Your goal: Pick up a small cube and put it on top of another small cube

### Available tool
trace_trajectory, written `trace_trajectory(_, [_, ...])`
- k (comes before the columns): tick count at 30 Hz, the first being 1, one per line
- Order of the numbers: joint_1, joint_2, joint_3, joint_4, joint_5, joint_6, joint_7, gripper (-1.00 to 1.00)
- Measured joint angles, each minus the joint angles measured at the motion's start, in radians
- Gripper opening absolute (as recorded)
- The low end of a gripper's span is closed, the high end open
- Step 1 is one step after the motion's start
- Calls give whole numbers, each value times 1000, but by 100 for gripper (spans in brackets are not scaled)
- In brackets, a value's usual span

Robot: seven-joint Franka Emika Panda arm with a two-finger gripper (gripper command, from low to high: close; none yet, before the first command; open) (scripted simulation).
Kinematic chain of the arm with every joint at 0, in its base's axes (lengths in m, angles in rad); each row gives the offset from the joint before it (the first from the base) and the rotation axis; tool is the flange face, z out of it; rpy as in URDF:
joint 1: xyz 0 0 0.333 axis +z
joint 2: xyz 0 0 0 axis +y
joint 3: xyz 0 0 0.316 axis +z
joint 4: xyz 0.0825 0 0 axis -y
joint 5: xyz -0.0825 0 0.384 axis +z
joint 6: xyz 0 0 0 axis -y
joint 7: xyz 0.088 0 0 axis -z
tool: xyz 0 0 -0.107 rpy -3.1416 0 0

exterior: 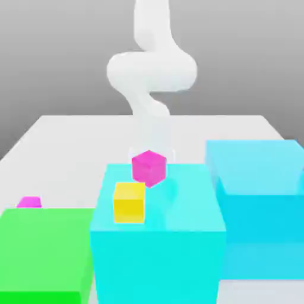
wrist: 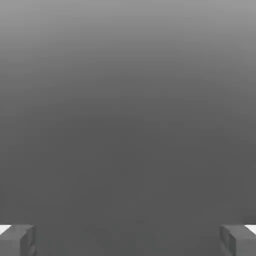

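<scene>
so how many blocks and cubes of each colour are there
magenta cubes: 2, one on the middle cyan block, one small behind the green block
yellow cube: 1
cyan blocks: 2, middle and the exterior view's right
green block: 1
total: 6

My exterior view faces my arm (exterior: 151, 65) from low, close behind the coloured blocks. My hand view looks out between my spread fingertips (wrist: 17, 240) at blank grey.
</scene>
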Motion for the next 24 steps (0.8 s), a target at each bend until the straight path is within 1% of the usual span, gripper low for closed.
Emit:
trace_trajectory(14, [-272,272,-11,-124,108,152,566,0])
trace_trajectory(24, [-456,464,-13,-212,143,261,996,0])
